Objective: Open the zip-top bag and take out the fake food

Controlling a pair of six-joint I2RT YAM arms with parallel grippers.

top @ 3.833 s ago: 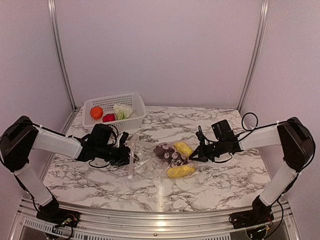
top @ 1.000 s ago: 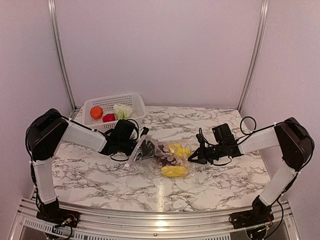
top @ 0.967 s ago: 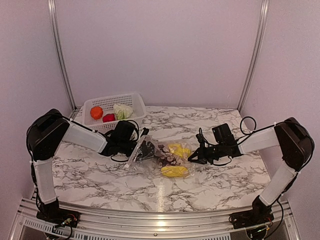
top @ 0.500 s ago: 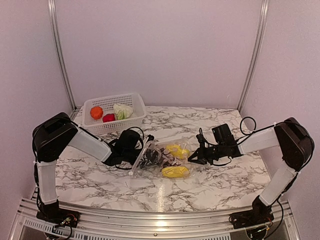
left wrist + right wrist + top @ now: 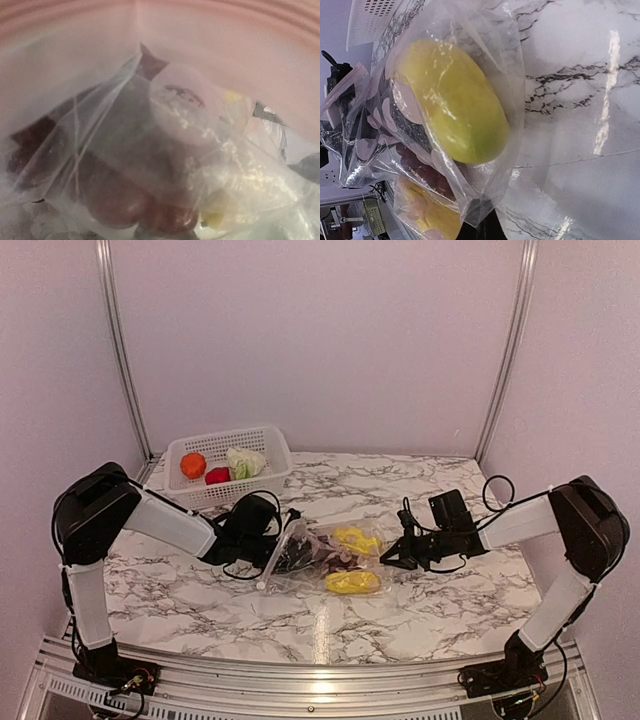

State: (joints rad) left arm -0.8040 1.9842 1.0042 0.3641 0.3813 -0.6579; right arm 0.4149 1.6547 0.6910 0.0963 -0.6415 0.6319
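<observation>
Your left gripper (image 5: 291, 552) is inside the bag (image 5: 325, 562) mouth (its grip can't be told); your right gripper (image 5: 385, 560) pinches the opposite end.

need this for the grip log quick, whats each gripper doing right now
Left gripper: cannot tell, buried in the clear crinkly zip-top bag.
Right gripper: shut on the bag.

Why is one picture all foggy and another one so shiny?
Left wrist view: the lens looks very close to the zip-top bag, so the plastic and the dark grapes look soft and milky, with pink haze on top. Right wrist view: sharp, with bright glare streaks on the marble table and the yellow piece. Top external view: clear, evenly lit.
</observation>
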